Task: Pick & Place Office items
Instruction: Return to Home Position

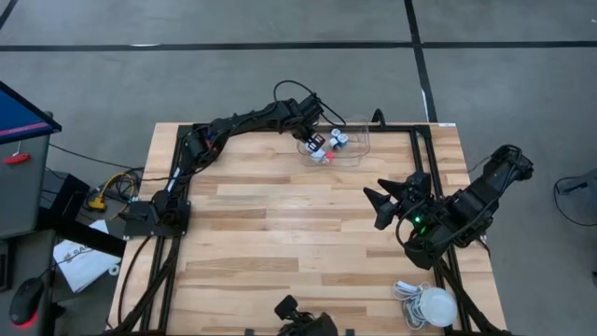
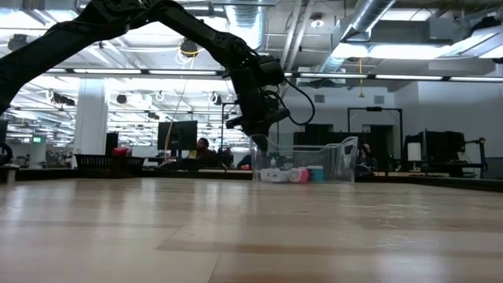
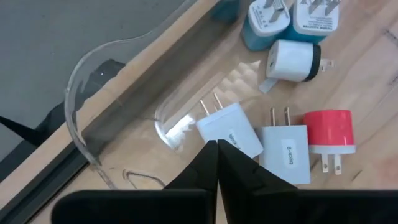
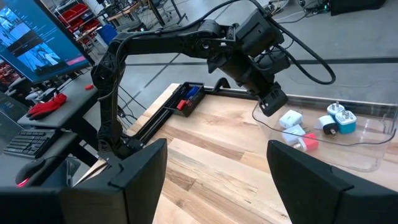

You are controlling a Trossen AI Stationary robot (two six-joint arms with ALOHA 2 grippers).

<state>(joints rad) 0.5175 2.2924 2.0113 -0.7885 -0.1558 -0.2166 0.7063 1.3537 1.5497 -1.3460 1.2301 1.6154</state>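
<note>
The left tool (image 1: pixel 317 138) hangs over the clear bin (image 1: pixel 362 149) at the far edge of the worktop (image 1: pixel 280 243), fingers pressed together and holding nothing, likely because its drop is done. In the bin lie the white, red and blue charger adapters (image 3: pixel 236 127). The right tool (image 1: pixel 371 208) hovers over the worktop's right side, spread wide and empty, apparently waiting.

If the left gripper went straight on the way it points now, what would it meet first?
Most likely the nearest white charger lying in the clear bin: the left gripper, fingers shut, points down at it, though the gap is hard to judge.
</note>
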